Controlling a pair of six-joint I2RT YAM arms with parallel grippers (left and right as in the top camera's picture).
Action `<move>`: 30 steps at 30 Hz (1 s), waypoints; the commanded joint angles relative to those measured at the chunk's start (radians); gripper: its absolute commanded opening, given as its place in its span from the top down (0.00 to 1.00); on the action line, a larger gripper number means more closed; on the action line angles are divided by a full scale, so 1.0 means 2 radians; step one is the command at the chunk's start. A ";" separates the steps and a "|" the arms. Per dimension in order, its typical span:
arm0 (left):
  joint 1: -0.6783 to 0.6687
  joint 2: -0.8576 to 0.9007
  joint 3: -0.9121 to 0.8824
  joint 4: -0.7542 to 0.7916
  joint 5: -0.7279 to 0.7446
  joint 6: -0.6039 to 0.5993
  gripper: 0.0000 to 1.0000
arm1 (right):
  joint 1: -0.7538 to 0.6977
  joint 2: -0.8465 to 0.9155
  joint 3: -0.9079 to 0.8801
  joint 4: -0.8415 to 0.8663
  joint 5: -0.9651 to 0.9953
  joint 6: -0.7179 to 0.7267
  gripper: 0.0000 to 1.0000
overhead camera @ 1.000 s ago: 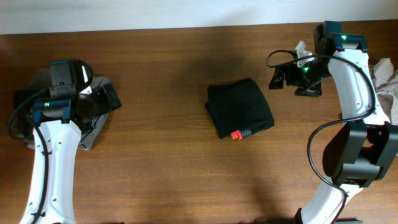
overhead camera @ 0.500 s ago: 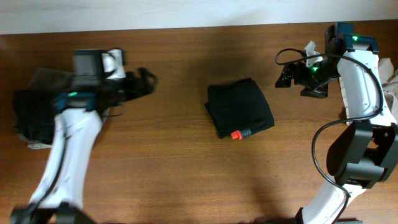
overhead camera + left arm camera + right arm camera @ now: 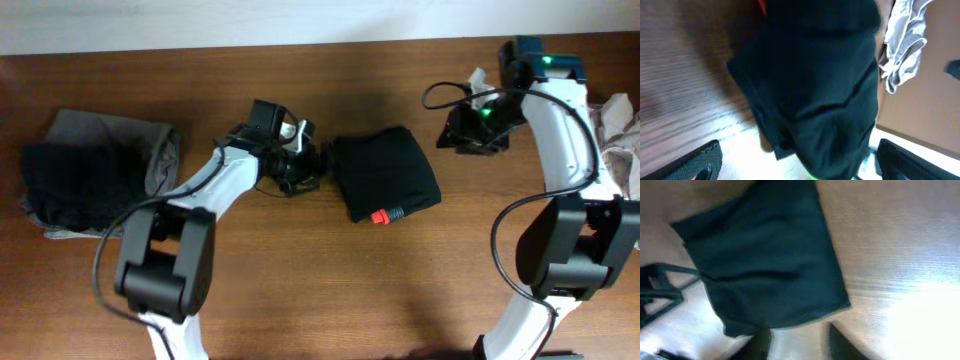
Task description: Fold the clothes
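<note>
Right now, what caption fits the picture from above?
Folded black leggings on the wooden table, left tool close beside them, right tool farther off, other clothes piled far left.

Readable text: none in any view.
Leggings [image 3: 385, 175]: black fabric, no lettering or logo clear enough to read.

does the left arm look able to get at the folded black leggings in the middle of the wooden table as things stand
Probably yes: the left gripper sits open right at the near edge of the folded black leggings, with nothing lying between them on the wooden table.
</note>
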 commanded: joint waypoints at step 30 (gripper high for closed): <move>-0.073 0.040 -0.003 0.043 -0.024 -0.143 0.01 | 0.047 0.064 -0.193 0.201 -0.085 0.044 0.96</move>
